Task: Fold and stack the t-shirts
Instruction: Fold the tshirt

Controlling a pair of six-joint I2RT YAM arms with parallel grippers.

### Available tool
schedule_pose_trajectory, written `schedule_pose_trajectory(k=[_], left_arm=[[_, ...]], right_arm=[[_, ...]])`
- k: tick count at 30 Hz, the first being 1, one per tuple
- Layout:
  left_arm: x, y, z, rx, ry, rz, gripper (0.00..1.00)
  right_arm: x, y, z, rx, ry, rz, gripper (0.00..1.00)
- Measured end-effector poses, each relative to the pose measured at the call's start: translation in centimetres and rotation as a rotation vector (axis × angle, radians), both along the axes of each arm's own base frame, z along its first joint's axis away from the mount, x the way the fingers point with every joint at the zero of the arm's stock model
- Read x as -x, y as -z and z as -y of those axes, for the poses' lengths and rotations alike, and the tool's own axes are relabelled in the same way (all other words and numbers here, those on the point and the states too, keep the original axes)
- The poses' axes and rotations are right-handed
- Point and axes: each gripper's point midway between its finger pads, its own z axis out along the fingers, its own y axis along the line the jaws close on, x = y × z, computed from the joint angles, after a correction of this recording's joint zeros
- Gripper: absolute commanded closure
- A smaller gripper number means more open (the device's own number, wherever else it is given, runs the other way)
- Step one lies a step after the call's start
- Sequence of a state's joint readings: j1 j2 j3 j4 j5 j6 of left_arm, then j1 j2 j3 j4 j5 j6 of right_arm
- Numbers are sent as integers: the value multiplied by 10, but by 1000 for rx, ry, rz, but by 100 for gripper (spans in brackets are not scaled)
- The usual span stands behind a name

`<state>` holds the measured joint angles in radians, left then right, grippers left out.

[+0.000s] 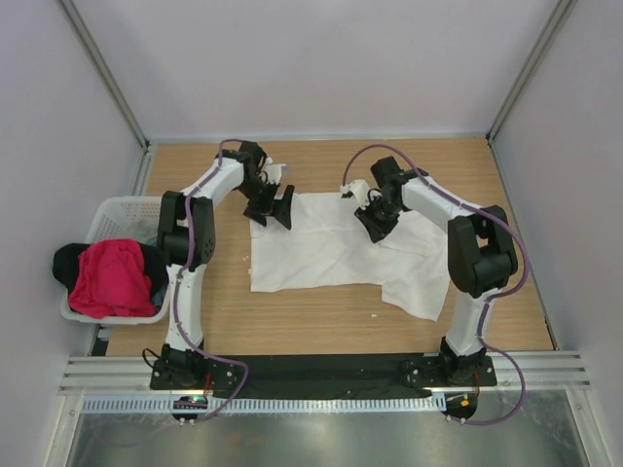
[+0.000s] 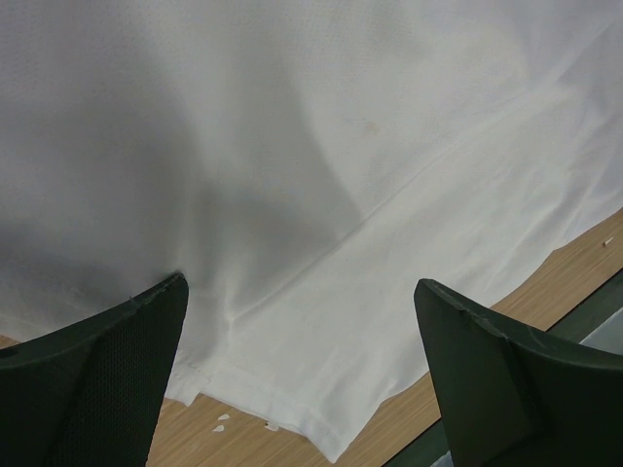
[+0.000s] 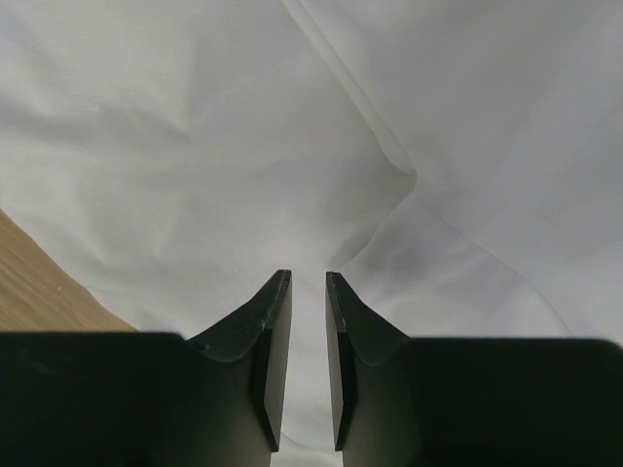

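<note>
A white t-shirt (image 1: 331, 253) lies spread on the wooden table, with one sleeve or flap trailing toward the near right. My left gripper (image 1: 275, 212) hovers over its far left corner, jaws wide open and empty. In the left wrist view the hem and corner of the white t-shirt (image 2: 292, 146) lie between the open left gripper (image 2: 300, 282) fingers. My right gripper (image 1: 375, 226) is over the shirt's far right part. In the right wrist view the right gripper (image 3: 308, 275) shows a narrow gap, with creased white t-shirt (image 3: 195, 146) below and nothing visibly pinched.
A white lattice basket (image 1: 117, 209) stands at the table's left edge, holding a pink-red t-shirt (image 1: 112, 277) on top of a black one (image 1: 66, 263). Bare wood (image 1: 321, 161) shows beyond and in front of the white shirt. Metal frame posts rise at both far corners.
</note>
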<state>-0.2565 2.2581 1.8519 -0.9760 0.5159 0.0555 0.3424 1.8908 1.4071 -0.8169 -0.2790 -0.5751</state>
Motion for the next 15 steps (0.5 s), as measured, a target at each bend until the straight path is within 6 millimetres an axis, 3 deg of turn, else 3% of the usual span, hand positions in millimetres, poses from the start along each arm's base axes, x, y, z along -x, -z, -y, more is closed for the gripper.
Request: schedule_pose_trajectory(k=[15], left_arm=[[0, 0, 0, 0, -4, -2, 0]], right_arm=[[-15, 19, 18, 106, 35, 63, 73]])
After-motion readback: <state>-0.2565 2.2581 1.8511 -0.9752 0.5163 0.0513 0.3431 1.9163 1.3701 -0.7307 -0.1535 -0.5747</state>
